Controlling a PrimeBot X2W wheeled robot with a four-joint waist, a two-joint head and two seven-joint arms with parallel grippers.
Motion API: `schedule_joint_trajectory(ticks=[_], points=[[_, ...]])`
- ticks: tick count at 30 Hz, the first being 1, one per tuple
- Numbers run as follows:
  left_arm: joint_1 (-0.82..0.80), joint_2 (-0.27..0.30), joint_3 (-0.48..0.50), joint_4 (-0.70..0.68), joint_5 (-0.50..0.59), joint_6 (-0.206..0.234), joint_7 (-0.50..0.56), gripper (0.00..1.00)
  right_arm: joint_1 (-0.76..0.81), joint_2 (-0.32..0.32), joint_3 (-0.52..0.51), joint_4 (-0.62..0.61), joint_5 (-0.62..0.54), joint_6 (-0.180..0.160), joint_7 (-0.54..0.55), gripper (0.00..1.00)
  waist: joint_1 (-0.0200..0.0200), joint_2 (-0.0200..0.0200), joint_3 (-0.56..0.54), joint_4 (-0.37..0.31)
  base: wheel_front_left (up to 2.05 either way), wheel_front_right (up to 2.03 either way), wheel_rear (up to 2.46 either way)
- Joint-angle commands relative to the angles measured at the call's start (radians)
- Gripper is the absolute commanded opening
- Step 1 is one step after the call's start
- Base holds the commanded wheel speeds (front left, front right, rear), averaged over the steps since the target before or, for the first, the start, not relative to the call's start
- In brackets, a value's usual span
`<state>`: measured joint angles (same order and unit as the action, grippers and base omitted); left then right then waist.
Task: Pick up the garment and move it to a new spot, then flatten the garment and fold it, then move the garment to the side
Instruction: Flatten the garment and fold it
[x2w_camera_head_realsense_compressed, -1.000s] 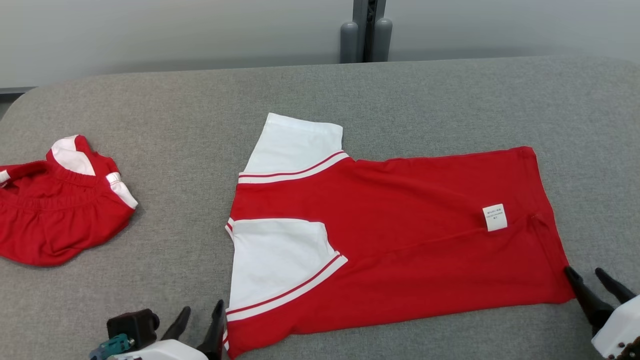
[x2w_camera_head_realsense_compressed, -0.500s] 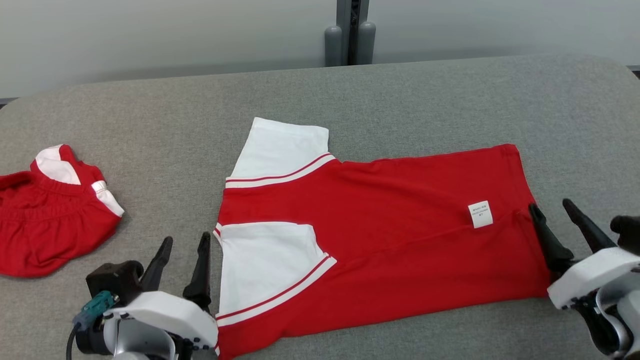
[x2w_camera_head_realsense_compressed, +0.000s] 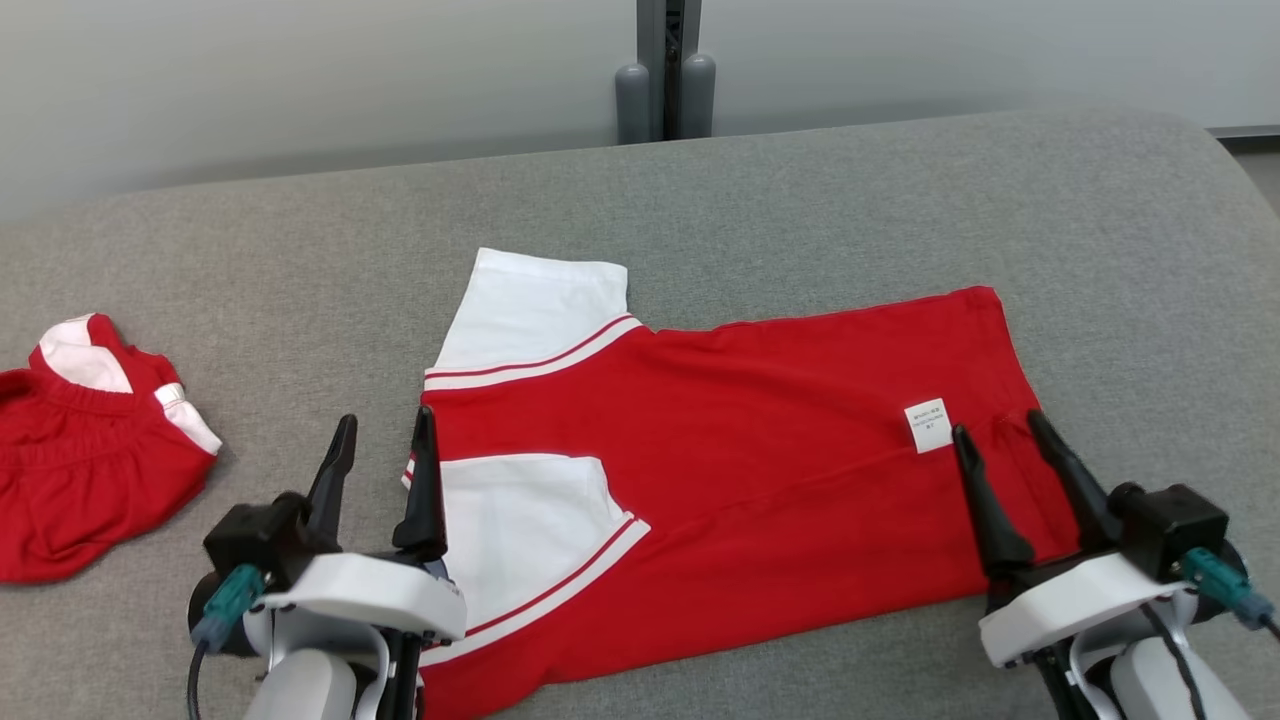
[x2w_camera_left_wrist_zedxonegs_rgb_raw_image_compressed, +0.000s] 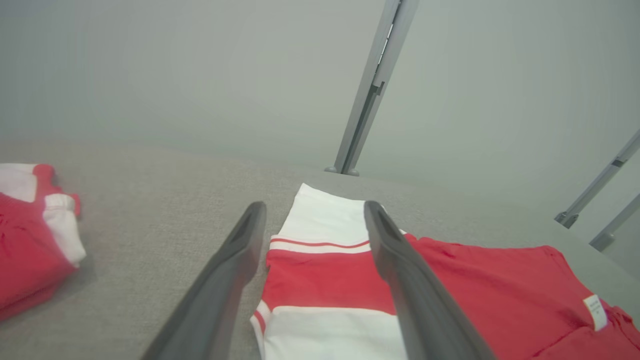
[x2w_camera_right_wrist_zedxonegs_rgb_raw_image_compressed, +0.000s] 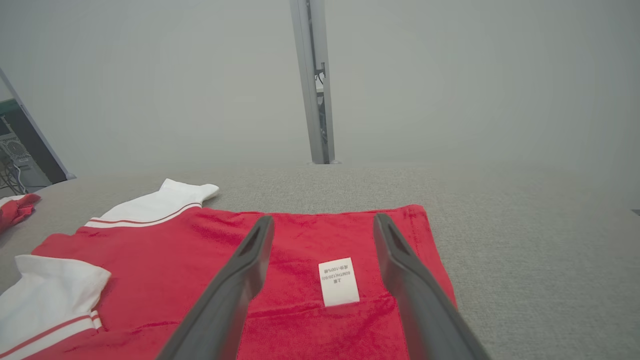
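**Left tool** (x2w_camera_head_realsense_compressed: 386, 416): released, empty. It has come forward from the garment's near corner and now hangs over the sleeve-end edge.

**Right tool** (x2w_camera_head_realsense_compressed: 998, 423): released, empty. It has moved from the hem corner and now hangs over the hem, with the label (x2w_camera_head_realsense_compressed: 928, 425) just left of its tips.

**Garment** (x2w_camera_head_realsense_compressed: 760, 450): flat on the tabletop (x2w_camera_head_realsense_compressed: 800, 200), spanning both tools.

**Status:** likely one fold laid, the next grasp pending.

1. Bright, even, soft light.
2. Faint shadow beside red shorts (x2w_camera_head_realsense_compressed: 90, 470), left of head view.
3. Wrist views: wall (x2w_camera_left_wrist_zedxonegs_rgb_raw_image_compressed: 175, 75) hazy, washed out; left gripper's fingers (x2w_camera_left_wrist_zedxonegs_rgb_raw_image_compressed: 220, 290) blurry at bottom edge; pole (x2w_camera_left_wrist_zedxonegs_rgb_raw_image_compressed: 372, 90) leans.
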<state>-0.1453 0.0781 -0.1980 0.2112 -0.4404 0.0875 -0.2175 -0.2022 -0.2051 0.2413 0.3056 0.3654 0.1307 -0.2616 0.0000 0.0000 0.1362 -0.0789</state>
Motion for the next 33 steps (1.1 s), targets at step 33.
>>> schedule_joint_trajectory(ticks=[33], points=[[-1.019, 0.243, -0.049, 0.659, -0.106, -0.107, 0.954, 1.00, -0.230, 0.090, 0.114, -0.053, -0.007, 0.000, -0.005, 1.00, 0.0000, 0.0000, 0.369, -0.229, 0.00, 0.00, 0.00]])
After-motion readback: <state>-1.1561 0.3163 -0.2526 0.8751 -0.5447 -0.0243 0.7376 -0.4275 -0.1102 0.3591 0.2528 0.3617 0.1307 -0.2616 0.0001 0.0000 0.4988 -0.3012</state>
